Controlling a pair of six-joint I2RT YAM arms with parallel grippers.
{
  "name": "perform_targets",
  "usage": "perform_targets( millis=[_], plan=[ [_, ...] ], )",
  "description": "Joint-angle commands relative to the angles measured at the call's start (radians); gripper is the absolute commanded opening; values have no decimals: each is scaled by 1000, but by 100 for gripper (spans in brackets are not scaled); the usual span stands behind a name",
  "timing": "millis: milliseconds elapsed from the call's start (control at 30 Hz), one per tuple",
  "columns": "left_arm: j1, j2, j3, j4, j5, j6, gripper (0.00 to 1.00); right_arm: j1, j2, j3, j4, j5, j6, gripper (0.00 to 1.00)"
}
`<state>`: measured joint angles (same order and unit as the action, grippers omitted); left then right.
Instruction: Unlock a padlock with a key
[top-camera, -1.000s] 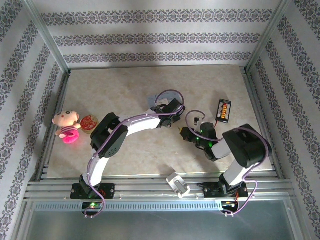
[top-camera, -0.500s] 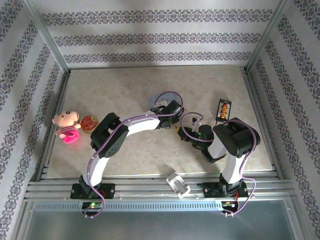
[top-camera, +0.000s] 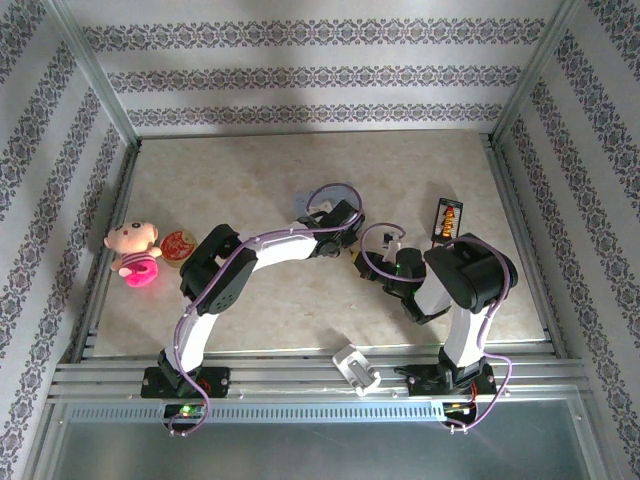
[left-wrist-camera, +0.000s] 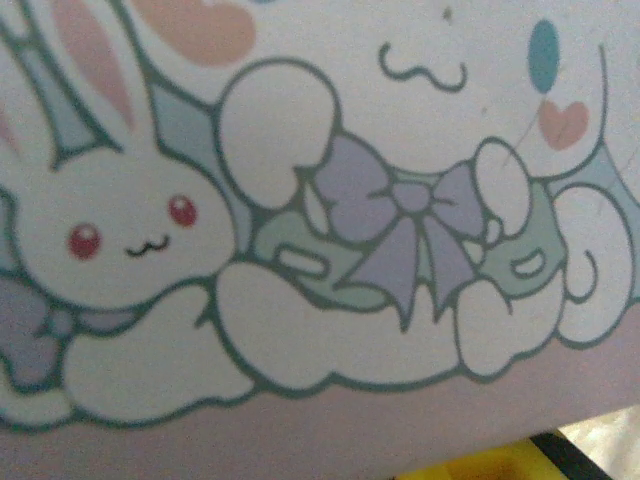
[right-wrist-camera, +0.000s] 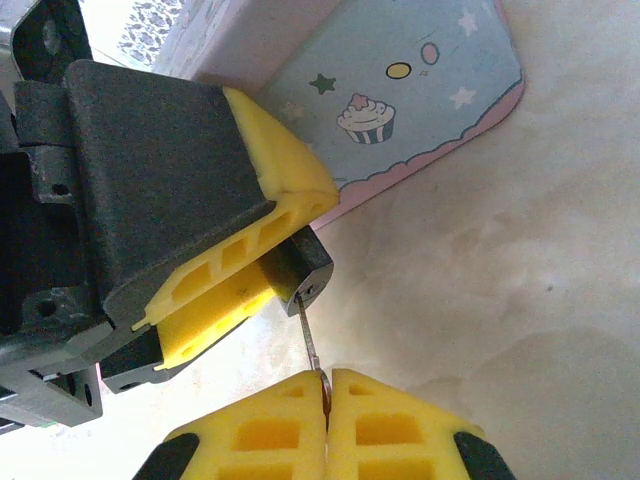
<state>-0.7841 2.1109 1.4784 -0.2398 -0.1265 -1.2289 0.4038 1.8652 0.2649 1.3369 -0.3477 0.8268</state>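
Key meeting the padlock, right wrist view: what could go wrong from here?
1. The right gripper pinches only the very end of the thin key, so it may pivot or slip when turned.
2. The padlock sticks out past the jaws of the left gripper; twisting could lever it loose.

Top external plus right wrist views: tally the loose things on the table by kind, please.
Plush toy: 1
Round reddish disc: 1
Battery holder: 1
White boxy piece: 1
Cartoon tin: 1
Padlock: 1
Key: 1
Total: 7
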Motion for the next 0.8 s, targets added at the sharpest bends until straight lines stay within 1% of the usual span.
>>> perform_targets(
  millis=[0,300,567,767],
  plan=[
    [14,-33,-7,65,33,-39,0,10,14,21,49,27,-21,0],
    [43,-22,-47,119,174,-138,0,10,10,-10,50,67,-28,0],
    [59,-20,-64,136,215,-181,0,10,8,-42,50,84,-35,0],
    [60,-19,-66,142,223,-182,0,9,2,-43,50,92,-44,0]
  ],
)
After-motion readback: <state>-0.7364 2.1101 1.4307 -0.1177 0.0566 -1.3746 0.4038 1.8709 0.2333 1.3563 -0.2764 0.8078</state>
